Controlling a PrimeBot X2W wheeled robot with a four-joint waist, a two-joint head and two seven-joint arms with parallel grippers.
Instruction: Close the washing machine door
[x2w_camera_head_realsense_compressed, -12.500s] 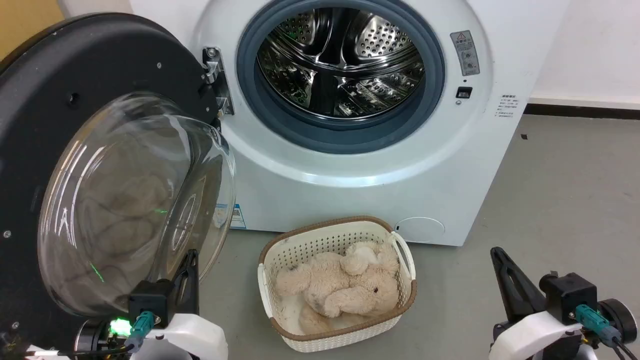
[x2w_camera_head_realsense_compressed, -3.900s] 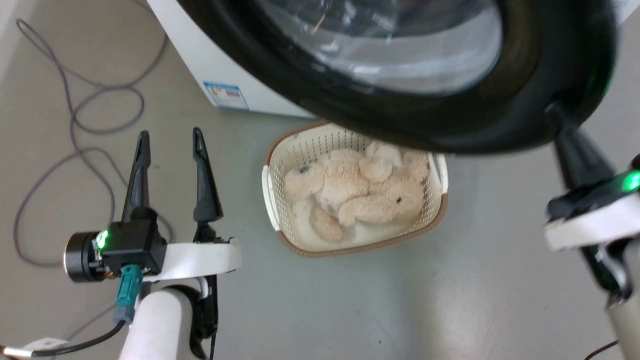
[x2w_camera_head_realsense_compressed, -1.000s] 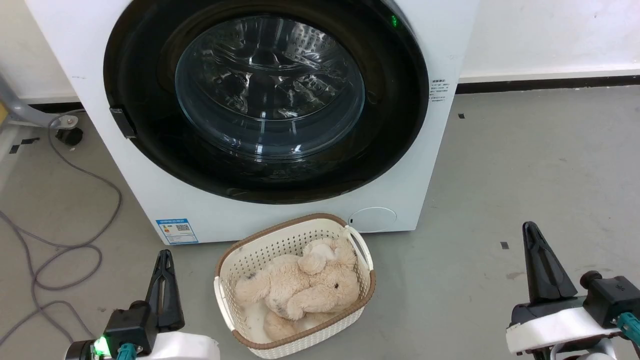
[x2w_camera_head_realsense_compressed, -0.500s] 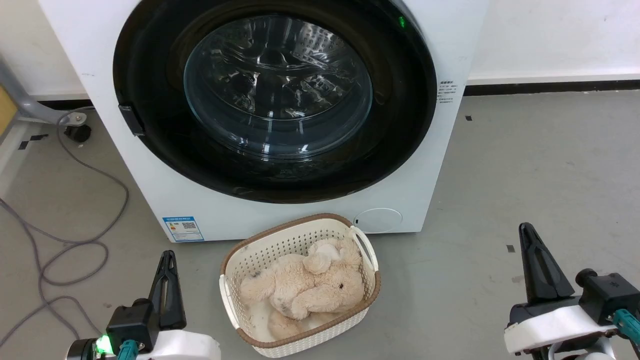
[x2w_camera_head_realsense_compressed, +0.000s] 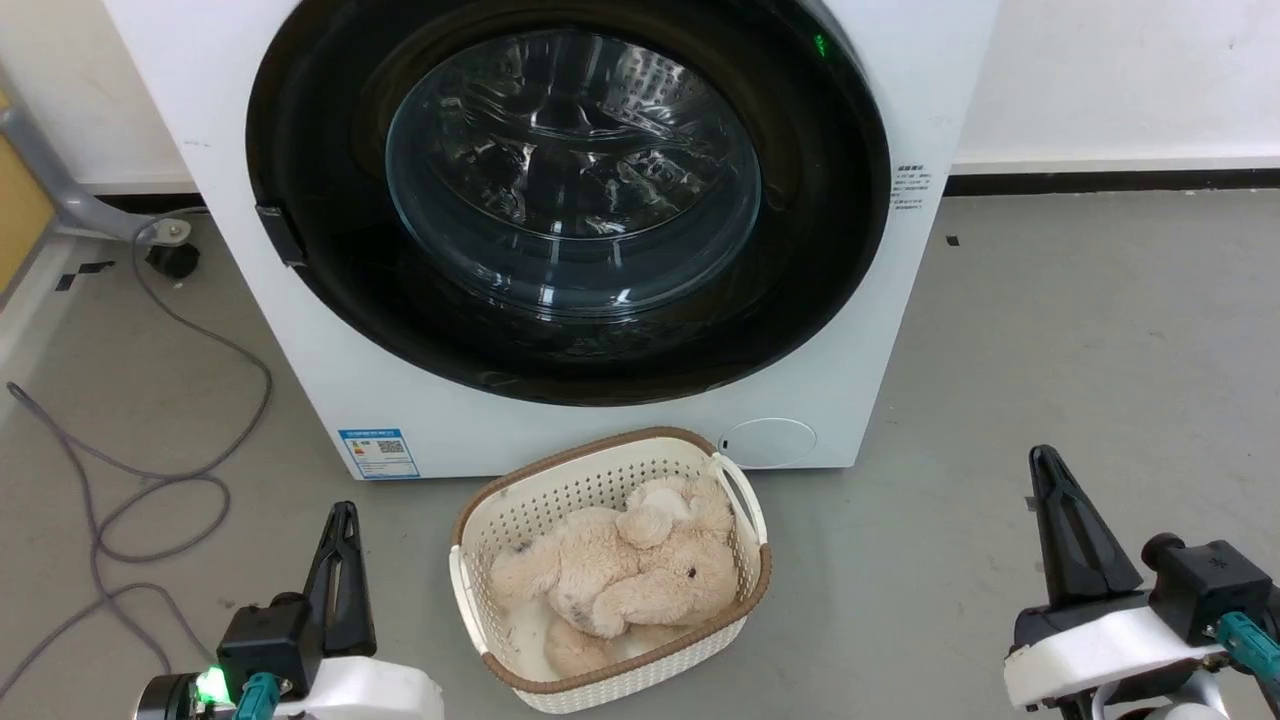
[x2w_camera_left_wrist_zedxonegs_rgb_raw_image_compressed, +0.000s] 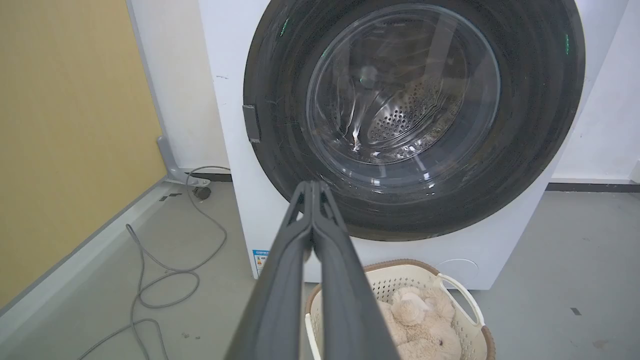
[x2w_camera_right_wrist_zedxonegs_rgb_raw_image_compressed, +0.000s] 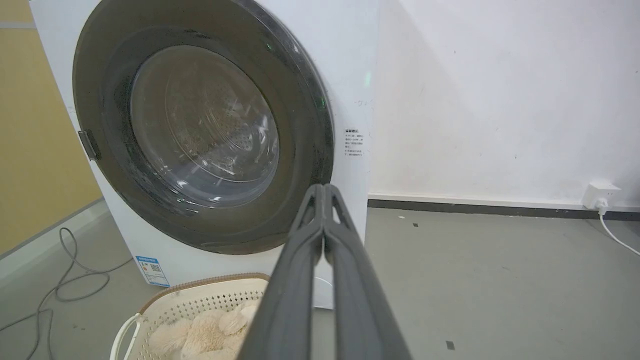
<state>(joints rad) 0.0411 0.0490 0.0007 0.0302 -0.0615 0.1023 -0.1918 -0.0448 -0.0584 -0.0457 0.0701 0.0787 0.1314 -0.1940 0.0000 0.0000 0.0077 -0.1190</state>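
Round, glossy black-rimmed glass washing machine door (x2w_camera_head_realsense_compressed: 572, 175), at 12 o'clock, lies flush against the big white front-loading washing machine (x2w_camera_head_realsense_compressed: 600, 430). Left gripper (x2w_camera_head_realsense_compressed: 345, 520), 7 o'clock, and right gripper (x2w_camera_head_realsense_compressed: 1045, 465), 5 o'clock: fingers pressed together, empty, well apart from the door.

left gripper (x2w_camera_head_realsense_compressed: 345, 512) sat at 8 o'clock in the head view, fingers pressed together and pointing to 12. right gripper (x2w_camera_head_realsense_compressed: 1042, 458) sat at 4 o'clock, fingers likewise pressed together, pointing to 12.

White washing machine (x2w_camera_head_realsense_compressed: 450, 430), black-rimmed washing machine door (x2w_camera_head_realsense_compressed: 570, 190), cream perforated basket (x2w_camera_head_realsense_compressed: 580, 485)
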